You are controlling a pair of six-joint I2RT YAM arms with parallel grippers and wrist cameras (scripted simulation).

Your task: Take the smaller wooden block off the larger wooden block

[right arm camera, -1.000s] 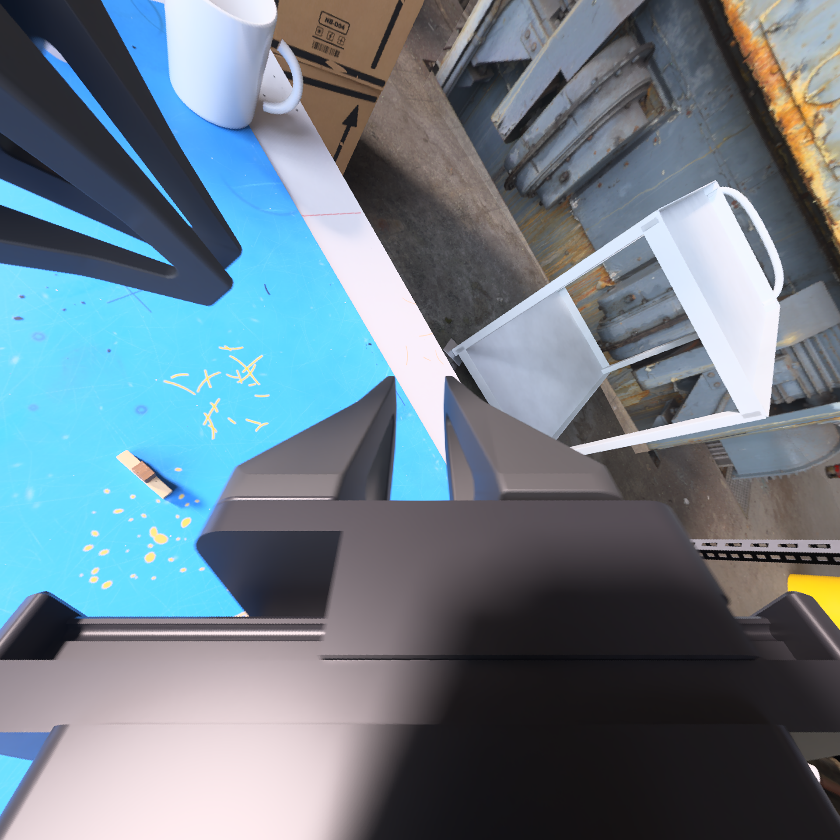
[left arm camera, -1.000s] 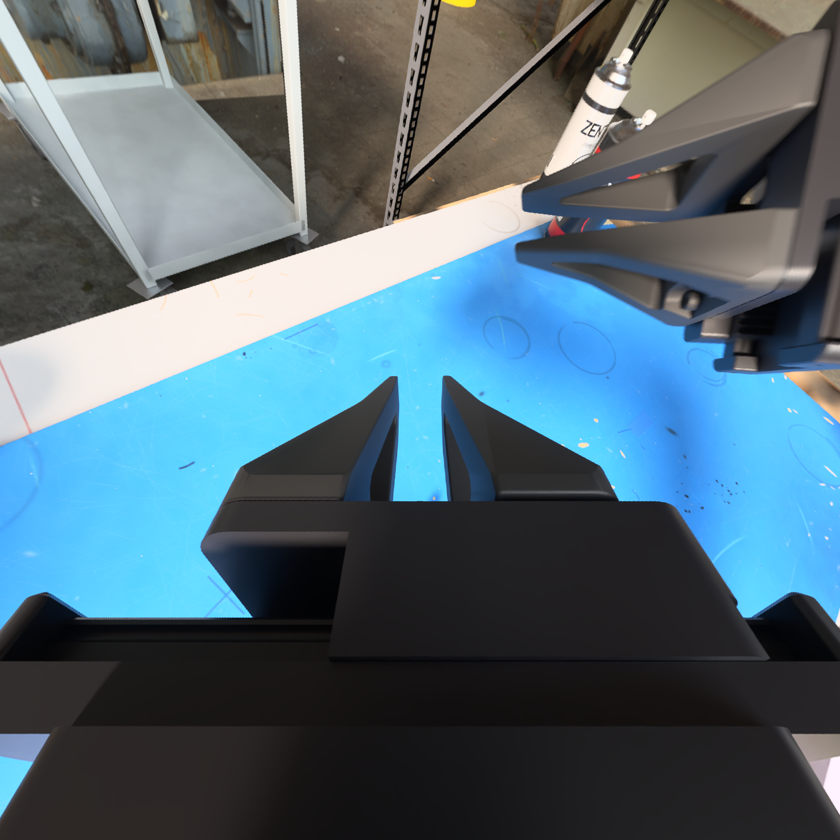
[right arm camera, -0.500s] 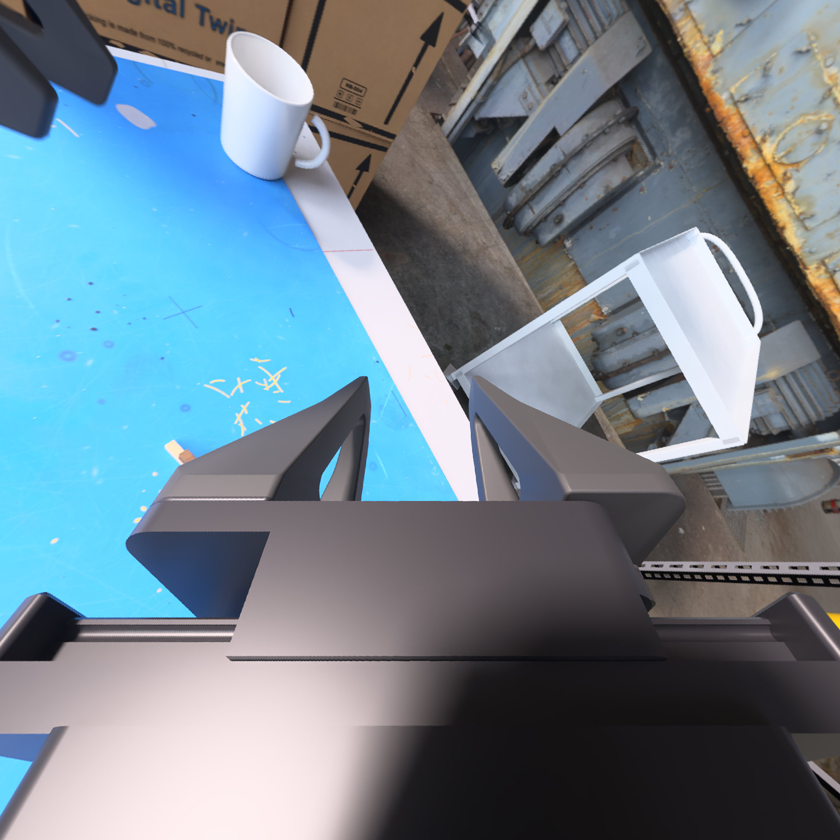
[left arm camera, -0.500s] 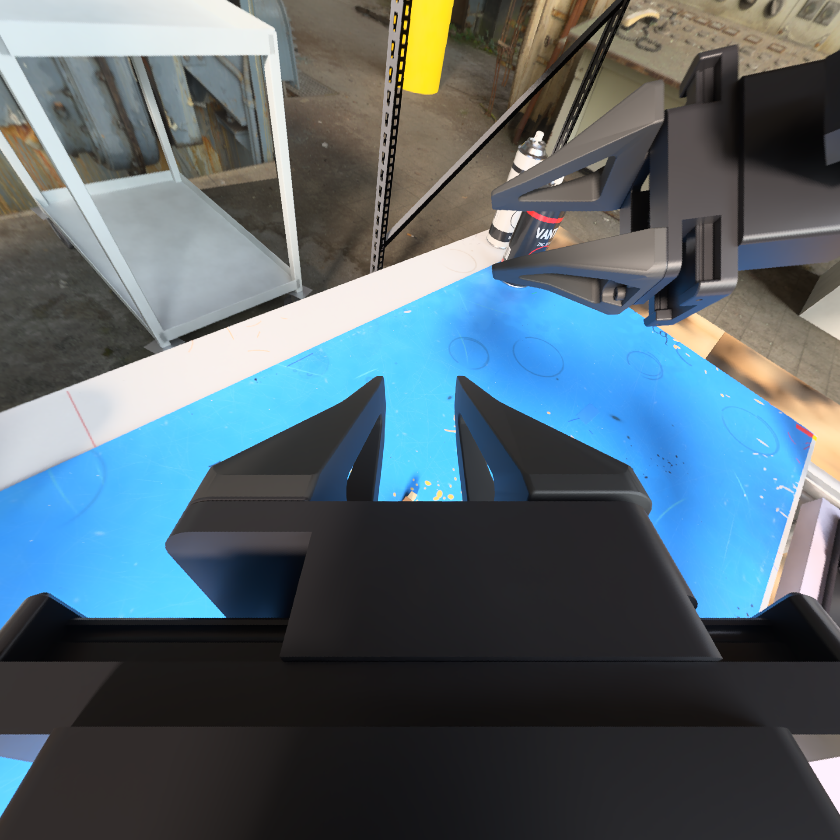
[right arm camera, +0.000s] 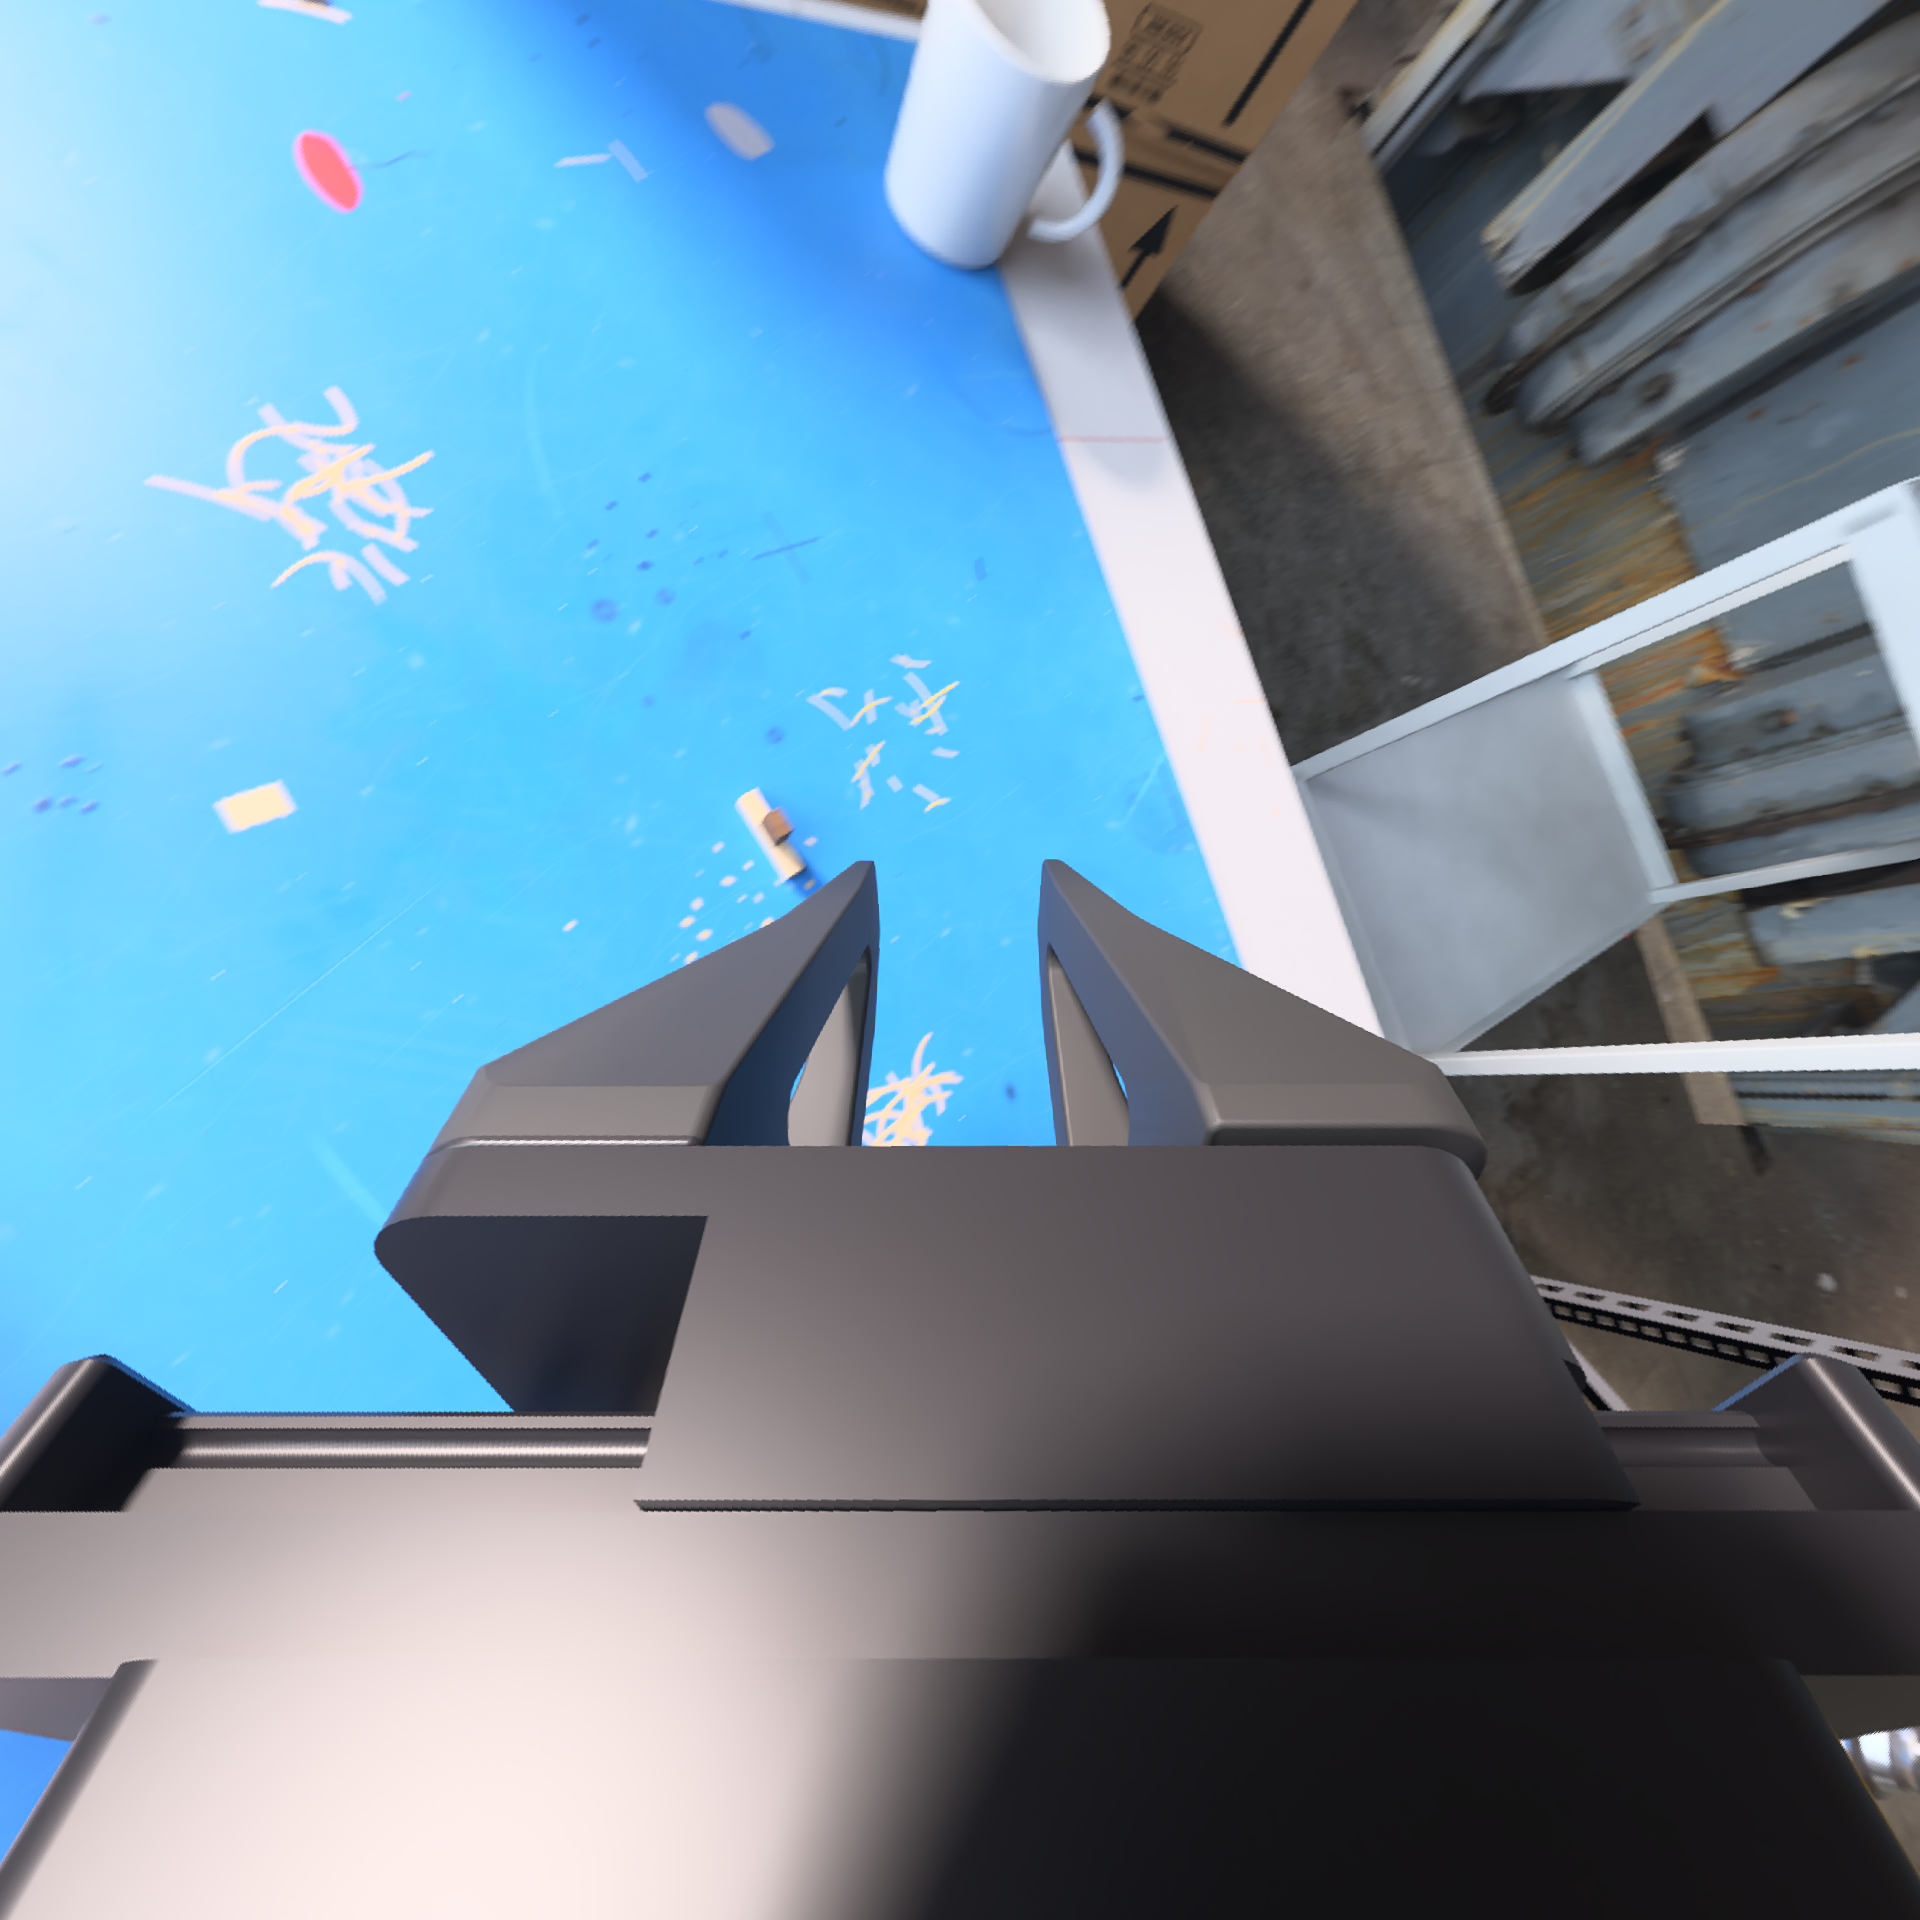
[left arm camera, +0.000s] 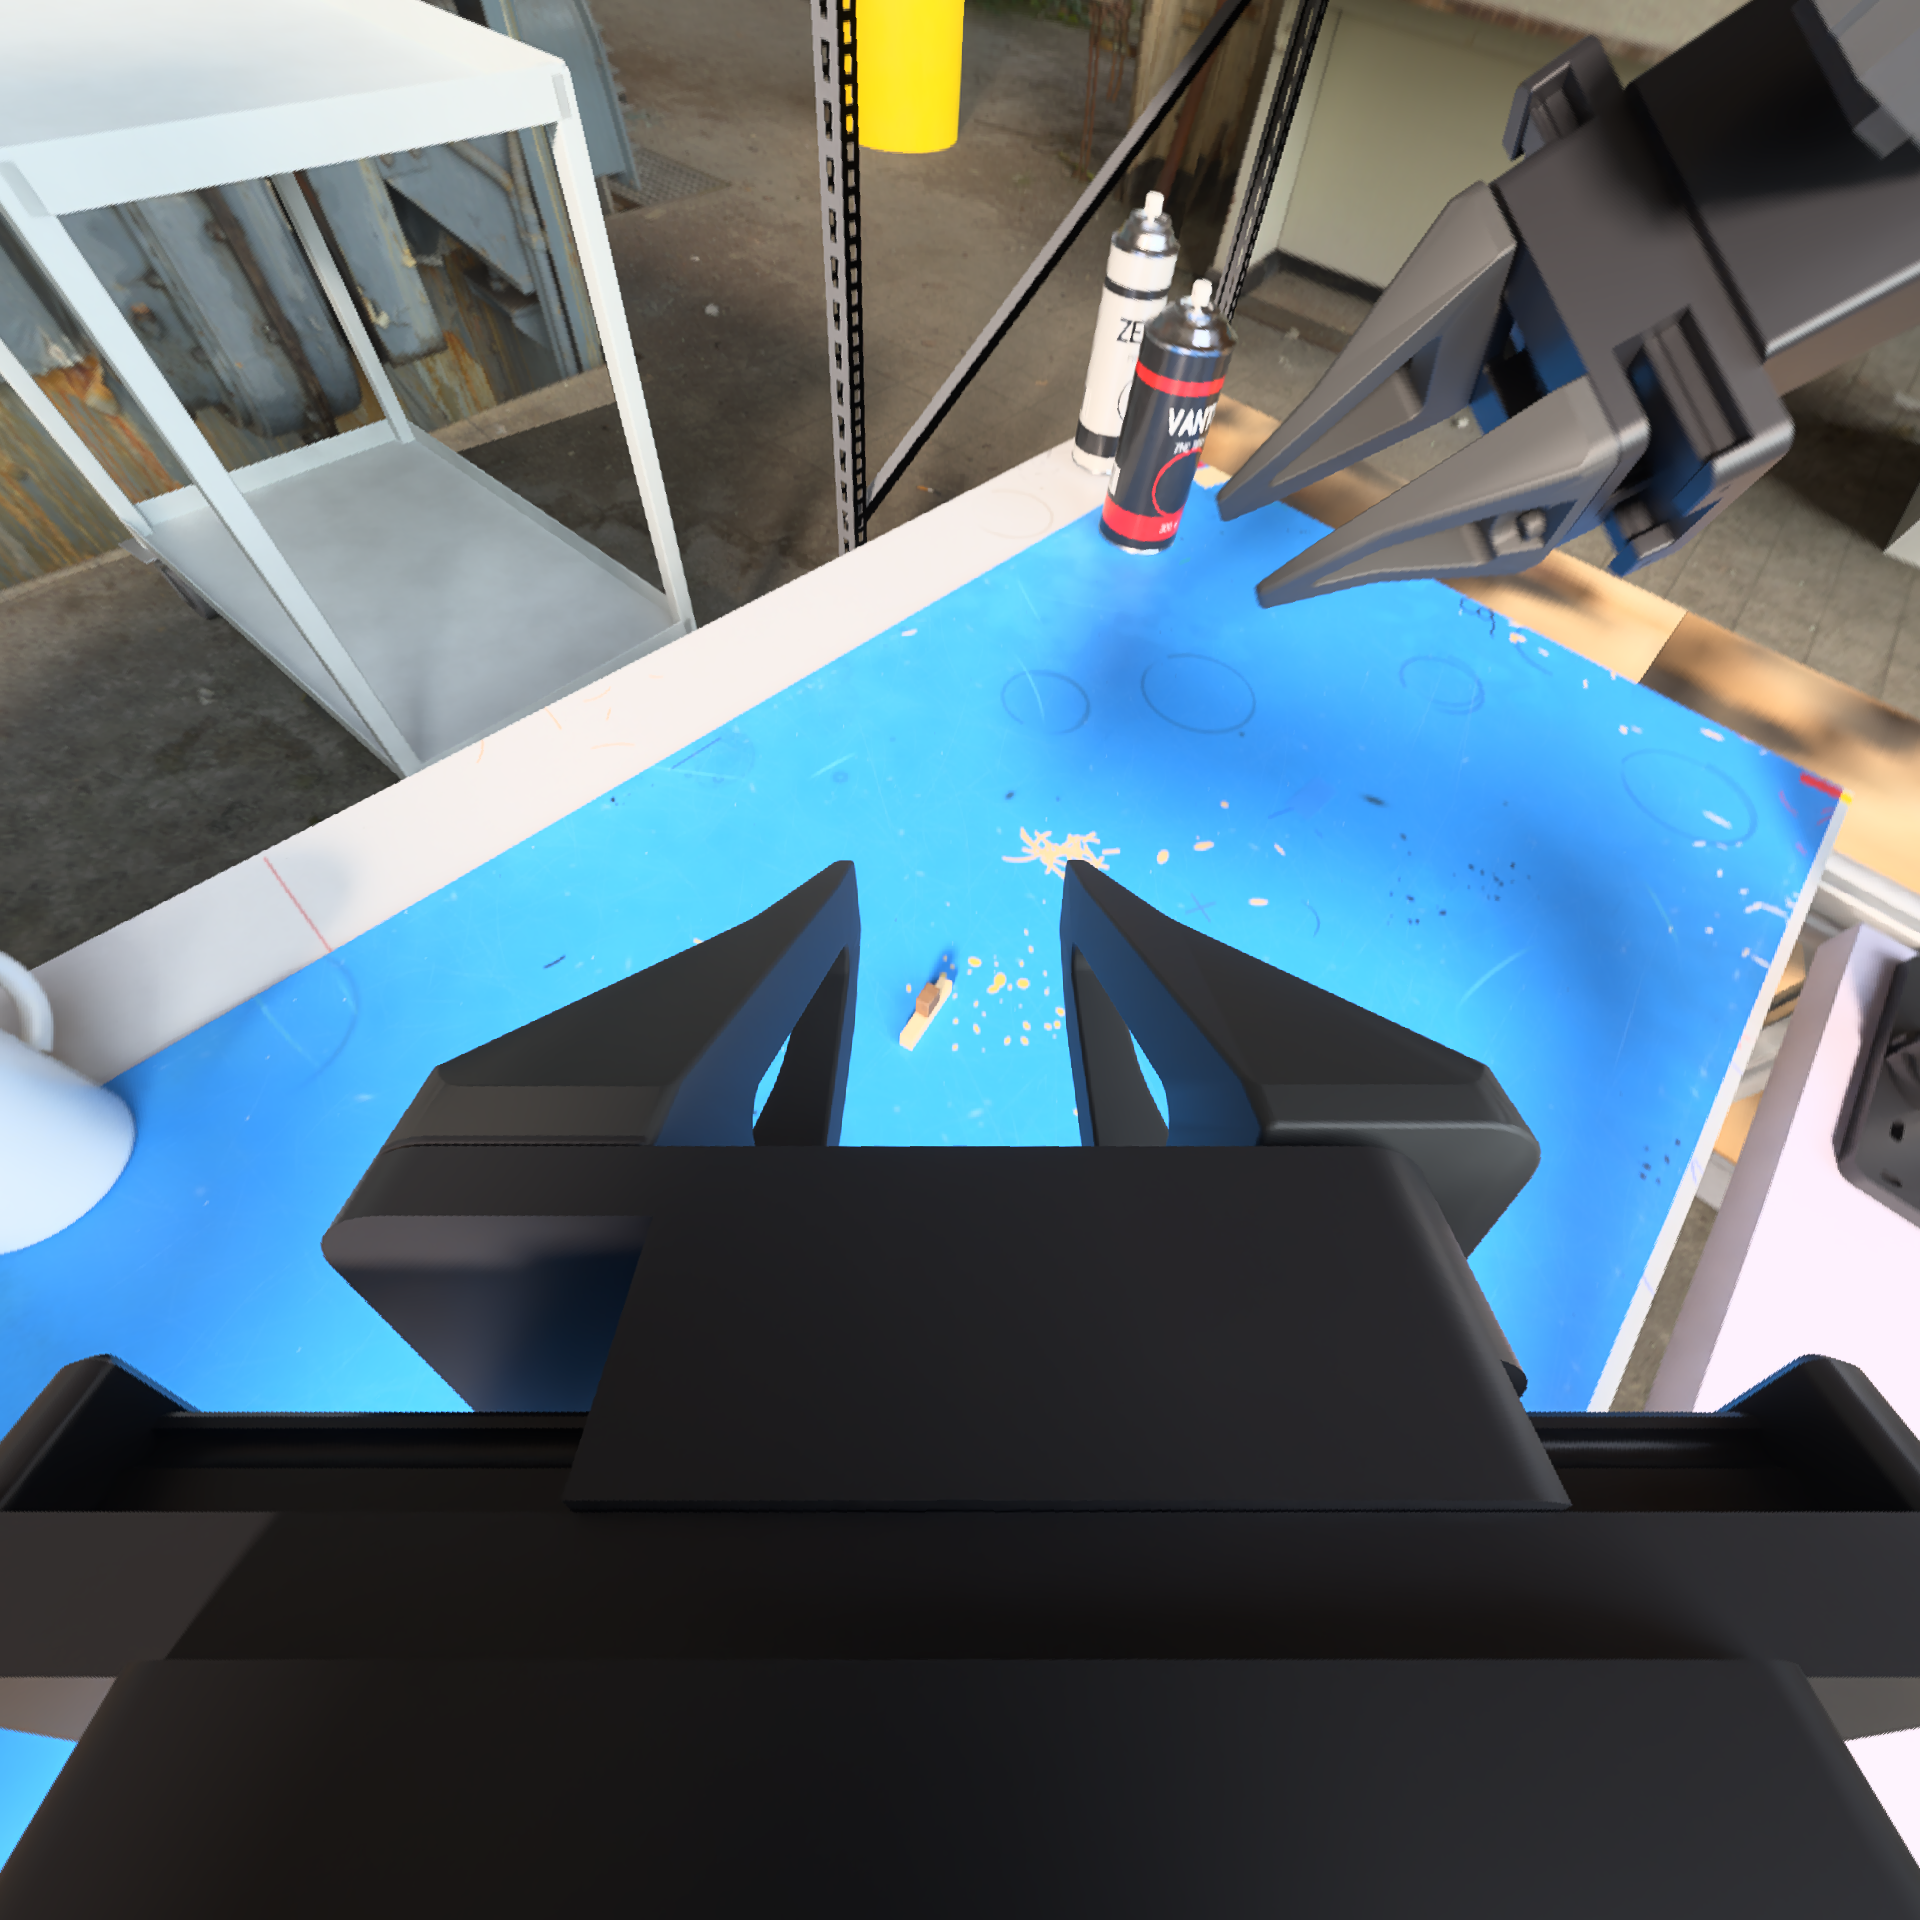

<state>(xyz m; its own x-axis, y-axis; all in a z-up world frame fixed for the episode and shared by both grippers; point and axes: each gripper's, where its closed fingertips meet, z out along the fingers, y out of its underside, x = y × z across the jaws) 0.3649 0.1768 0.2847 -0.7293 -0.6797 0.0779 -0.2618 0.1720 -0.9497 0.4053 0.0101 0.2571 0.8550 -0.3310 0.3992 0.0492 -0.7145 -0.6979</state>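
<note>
A long pale wooden block (left arm camera: pixel 914 1031) lies on the blue mat with a smaller brown block (left arm camera: pixel 928 998) on top of it. In the left wrist view both lie far below, between my left gripper's fingers. My left gripper (left arm camera: pixel 960 864) is open and empty, high above the mat. In the right wrist view the pale block (right arm camera: pixel 771 846) with the brown block (right arm camera: pixel 775 824) lies just beyond the left fingertip. My right gripper (right arm camera: pixel 958 864) is open and empty. It also shows in the left wrist view (left arm camera: pixel 1242 556) at the upper right, high above the mat.
A white mug (right arm camera: pixel 987 135) stands at the mat's far corner near cardboard boxes (right arm camera: pixel 1195 104); it shows at the left edge of the left wrist view (left arm camera: pixel 42 1132). Two spray cans (left arm camera: pixel 1164 416) stand at the table's far edge. A white metal cart (left arm camera: pixel 312 416) stands on the floor beyond the table.
Both grippers have risen and opened wider. The left view pulled back so the blocks now show between its fingers. The right gripper swung towards the mat and the blocks.
</note>
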